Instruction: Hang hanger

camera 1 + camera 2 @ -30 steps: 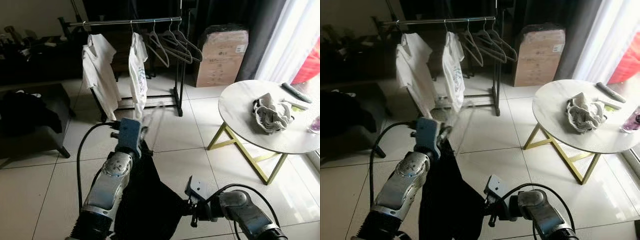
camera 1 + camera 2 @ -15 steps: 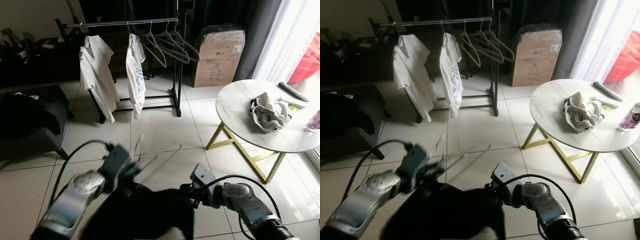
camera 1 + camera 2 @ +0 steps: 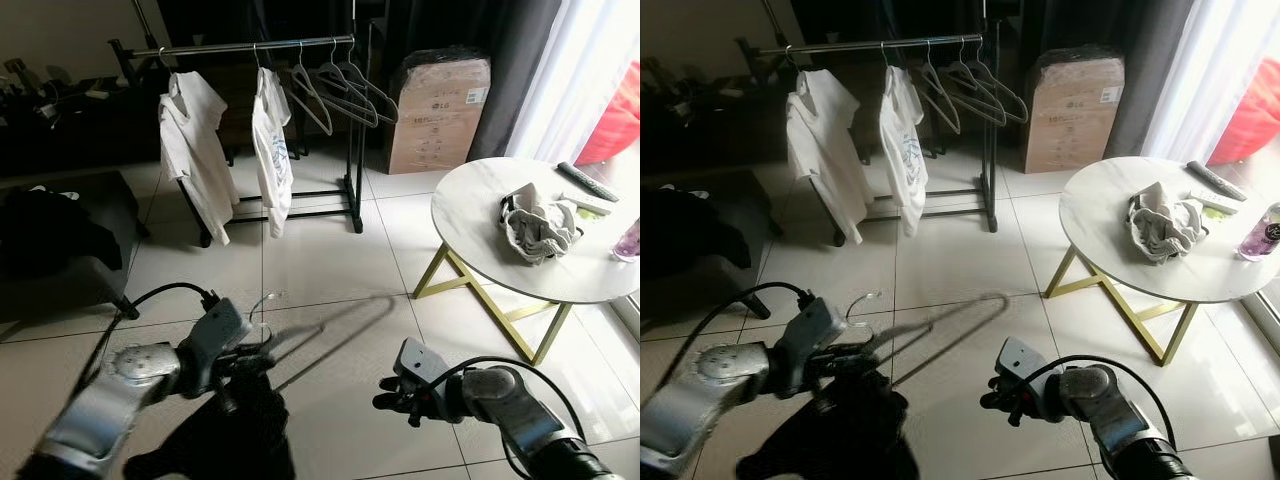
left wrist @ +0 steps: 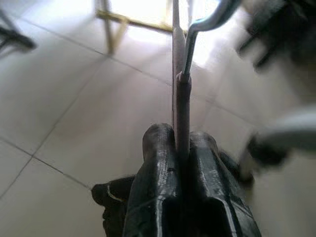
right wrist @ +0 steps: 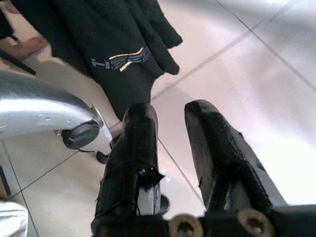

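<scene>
Your left gripper (image 4: 180,148) is pinching the hanger (image 4: 181,106) neck; it looks stiff, but the dark garment (image 3: 235,440) makes it bottom-heavy. Your right gripper (image 5: 170,148) is spread, empty.

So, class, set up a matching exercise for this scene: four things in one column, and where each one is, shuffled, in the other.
Things:
1. hanger
2. white shirts
3. crumpled cloth
4. box

Places:
A. on the round table
B. on the floor beside the rack
C. on the rack
D. in the left gripper

Pairs: 1-D, 2-C, 3-A, 4-B
</scene>
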Motion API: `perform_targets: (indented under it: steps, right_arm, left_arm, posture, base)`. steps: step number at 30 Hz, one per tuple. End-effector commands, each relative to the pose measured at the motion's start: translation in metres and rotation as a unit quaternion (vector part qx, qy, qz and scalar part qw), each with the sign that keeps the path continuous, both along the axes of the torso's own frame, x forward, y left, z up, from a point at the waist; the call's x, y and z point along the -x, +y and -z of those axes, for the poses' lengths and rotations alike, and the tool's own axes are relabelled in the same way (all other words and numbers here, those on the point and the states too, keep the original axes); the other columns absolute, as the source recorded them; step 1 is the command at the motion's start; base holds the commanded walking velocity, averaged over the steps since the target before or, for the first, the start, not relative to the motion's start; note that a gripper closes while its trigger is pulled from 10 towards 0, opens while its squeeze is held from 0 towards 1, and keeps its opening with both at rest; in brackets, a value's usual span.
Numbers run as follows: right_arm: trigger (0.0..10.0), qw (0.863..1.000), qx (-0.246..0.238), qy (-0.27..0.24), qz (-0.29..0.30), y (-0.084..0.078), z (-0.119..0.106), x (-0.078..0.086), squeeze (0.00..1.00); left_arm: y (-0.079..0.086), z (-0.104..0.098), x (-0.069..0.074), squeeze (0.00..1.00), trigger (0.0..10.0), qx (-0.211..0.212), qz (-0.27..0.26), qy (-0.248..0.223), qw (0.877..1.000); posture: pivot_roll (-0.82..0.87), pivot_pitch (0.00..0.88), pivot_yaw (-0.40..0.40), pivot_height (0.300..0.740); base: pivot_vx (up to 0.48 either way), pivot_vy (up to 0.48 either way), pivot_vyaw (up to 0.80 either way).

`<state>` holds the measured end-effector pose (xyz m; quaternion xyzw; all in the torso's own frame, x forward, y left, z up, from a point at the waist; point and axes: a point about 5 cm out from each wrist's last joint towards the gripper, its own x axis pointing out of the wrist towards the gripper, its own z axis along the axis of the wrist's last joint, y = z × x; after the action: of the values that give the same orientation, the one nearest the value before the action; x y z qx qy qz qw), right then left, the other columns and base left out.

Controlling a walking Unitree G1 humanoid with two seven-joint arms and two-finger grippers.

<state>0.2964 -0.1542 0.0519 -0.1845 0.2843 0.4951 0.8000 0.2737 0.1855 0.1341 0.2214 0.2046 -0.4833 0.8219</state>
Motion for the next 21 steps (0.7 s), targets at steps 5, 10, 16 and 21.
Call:
perform_targets:
  steps: [5,10,16,21]
  right_arm:
    - [10.0,0.996,-0.017,-0.033,-0.085,0.002,-0.028,0.001,1.0]
    - [10.0,0.994,0.018,-0.042,-0.104,-0.007,-0.036,0.002,0.34]
    - [10.0,0.991,0.015,-0.027,-0.129,-0.001,-0.032,0.011,0.0]
    - [10.0,0.992,-0.003,-0.003,-0.127,0.01,-0.02,0.014,0.0]
  left_arm:
    - [0.008,0.002,0.007,0.0,10.0,-0.076,0.099,0.026,0.992]
    - [0.01,0.017,0.009,0.0,10.0,-0.146,0.133,0.035,0.98]
    - [-0.004,0.023,0.012,0.0,10.0,-0.145,0.169,0.037,0.974]
    - [-0.01,0.022,0.007,0.0,10.0,-0.158,0.184,0.024,0.97]
  posture:
    - [0.03,0.132,0.065,0.74]
    - [0.03,0.133,0.07,0.74]
    - [0.02,0.134,0.07,0.74]
    - [0.03,0.133,0.072,0.74]
  base:
    - [0.0,0.0,0.0]
    - [0.0,0.0,0.0]
    - [0.0,0.0,0.0]
    - [0.0,0.0,0.0]
